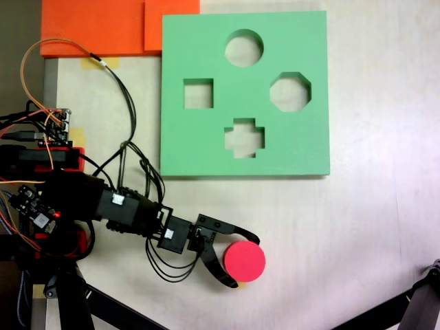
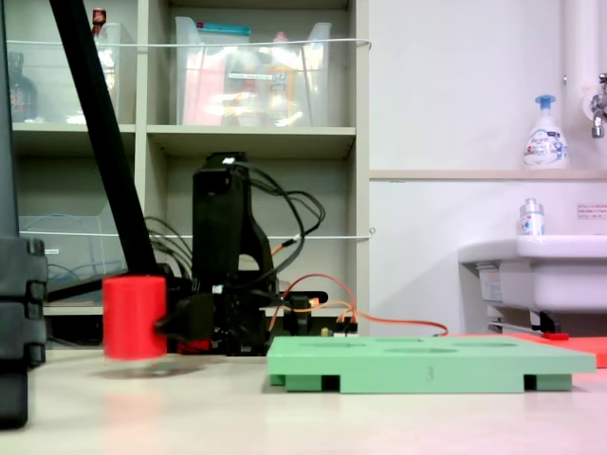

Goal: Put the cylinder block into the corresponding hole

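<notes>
The red cylinder block (image 1: 245, 261) sits at the lower middle of the table in a fixed view, well below the green foam board (image 1: 206, 148). My gripper (image 1: 244, 261) reaches in from the left and is shut on the block, one black jaw on its upper side and one on its lower side. In the other fixed view the cylinder block (image 2: 134, 318) hangs slightly above the tabletop with a shadow under it, and a dark finger (image 2: 174, 323) touches its right side. The corresponding hole (image 1: 244, 48) is the round cutout at the board's top.
The board also has a square cutout (image 1: 198, 93), an octagonal cutout (image 1: 290, 91) and a cross cutout (image 1: 244, 137). Orange foam sheets (image 1: 96, 27) lie at the top left. Black stand legs (image 1: 117, 309) cross the bottom edge. The arm's base and loose wires (image 1: 48, 199) sit at the left.
</notes>
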{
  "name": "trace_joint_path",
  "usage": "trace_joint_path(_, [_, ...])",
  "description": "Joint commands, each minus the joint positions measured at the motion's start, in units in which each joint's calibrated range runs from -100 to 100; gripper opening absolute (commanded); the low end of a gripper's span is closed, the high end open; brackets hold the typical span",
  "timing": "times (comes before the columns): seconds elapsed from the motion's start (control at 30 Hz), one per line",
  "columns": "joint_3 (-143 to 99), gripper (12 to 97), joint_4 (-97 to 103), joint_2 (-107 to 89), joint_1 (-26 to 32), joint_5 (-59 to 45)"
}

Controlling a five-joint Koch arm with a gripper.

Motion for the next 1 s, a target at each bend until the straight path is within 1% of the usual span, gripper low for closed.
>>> trace_joint_path(0.0, [0.0, 25.2, 6.5, -12.0, 1.3, -0.1])
trace_joint_path(0.07, [-0.4, 25.3, 4.5, -22.5, 2.7, -0.1])
trace_joint_path(0.23, [0.5, 25.2, -12.5, -46.4, 7.8, -0.6])
trace_joint_path(0.37, [4.7, 25.2, -23.0, -55.2, 13.6, -1.4])
trace_joint_path(0.53, [10.0, 25.4, -30.6, -54.9, 21.1, -3.0])
trace_joint_path(0.7, [15.3, 25.6, -31.9, -42.4, 27.2, -3.6])
trace_joint_path(0.97, [25.2, 25.7, -31.4, -21.8, 31.6, -3.6])
